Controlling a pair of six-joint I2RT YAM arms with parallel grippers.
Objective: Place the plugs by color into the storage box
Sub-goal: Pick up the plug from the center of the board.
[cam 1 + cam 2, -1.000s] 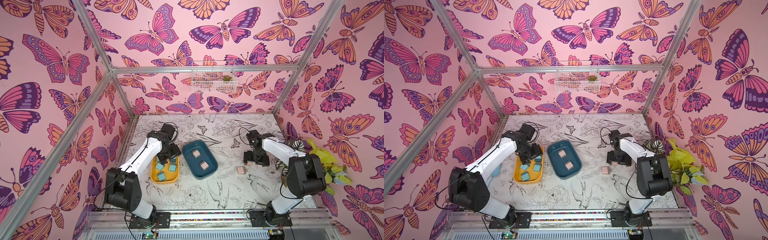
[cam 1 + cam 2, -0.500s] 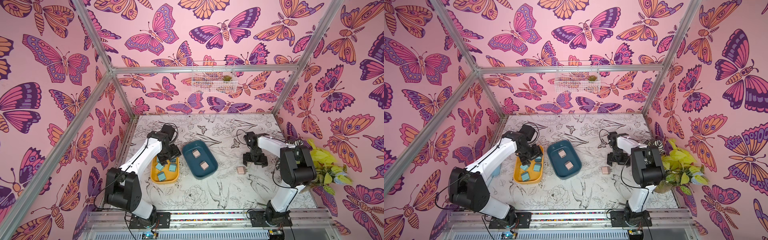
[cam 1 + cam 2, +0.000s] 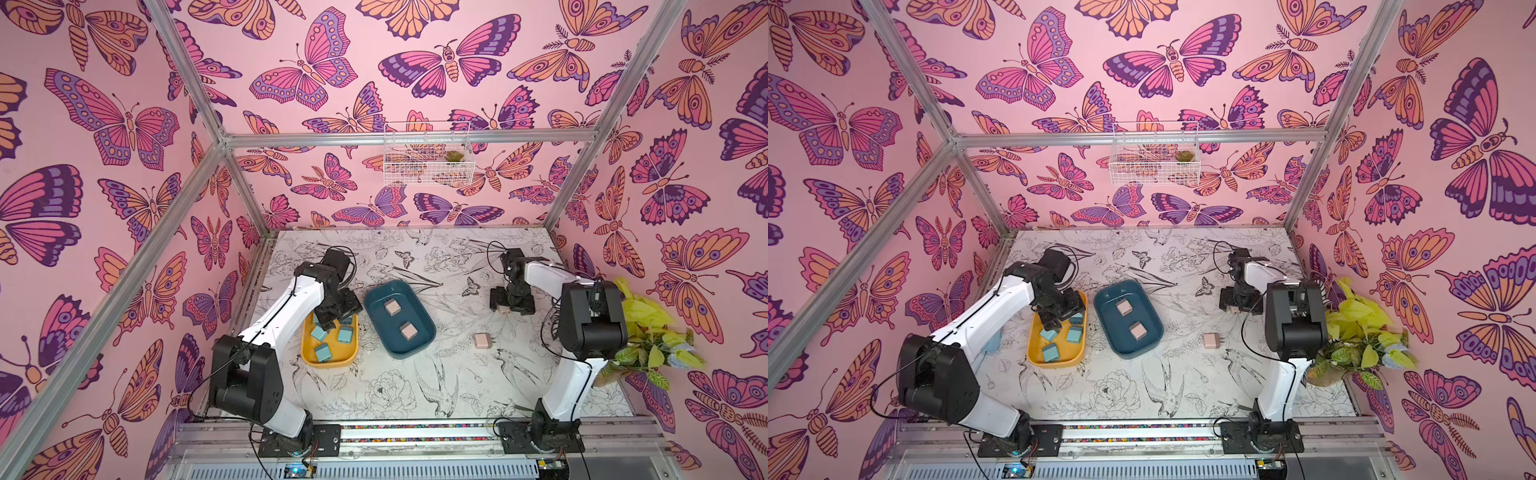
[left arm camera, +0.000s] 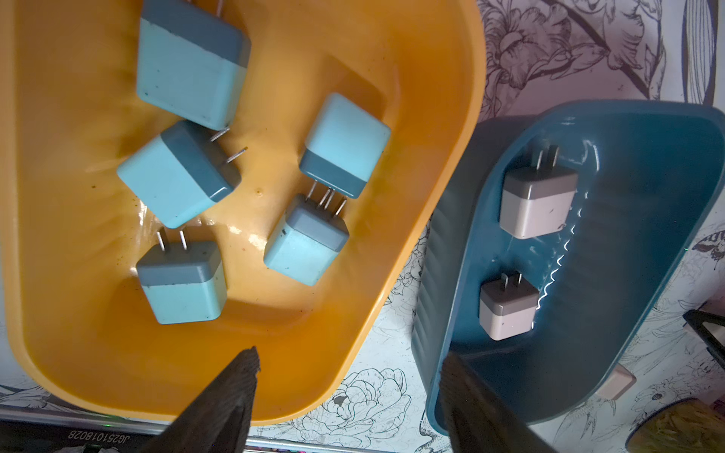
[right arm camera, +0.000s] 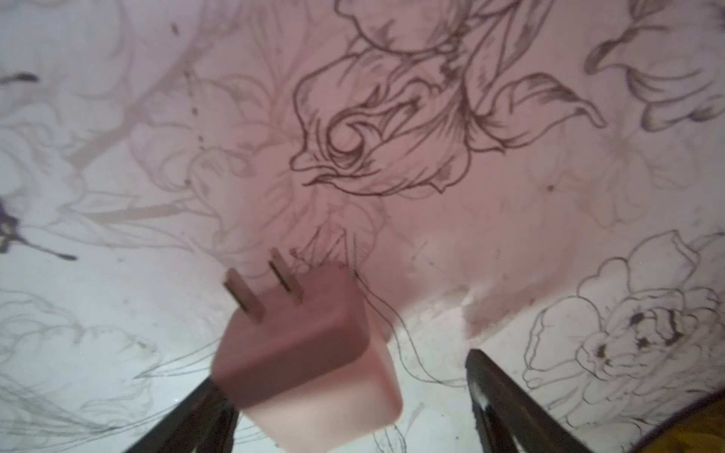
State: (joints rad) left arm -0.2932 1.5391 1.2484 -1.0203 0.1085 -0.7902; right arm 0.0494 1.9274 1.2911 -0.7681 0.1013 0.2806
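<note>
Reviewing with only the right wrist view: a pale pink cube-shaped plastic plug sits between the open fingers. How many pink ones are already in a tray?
Observer: Two pale pink plugs lie in the dark teal plastic tray.
Operator: Any others loose?
Observer: One loose pale pink plug lies on the printed table, apart from that tray.
Operator: And the blue ones?
Observer: Five teal-blue plugs lie in the yellow plastic tray, with the open left gripper above it, holding nothing.
</note>
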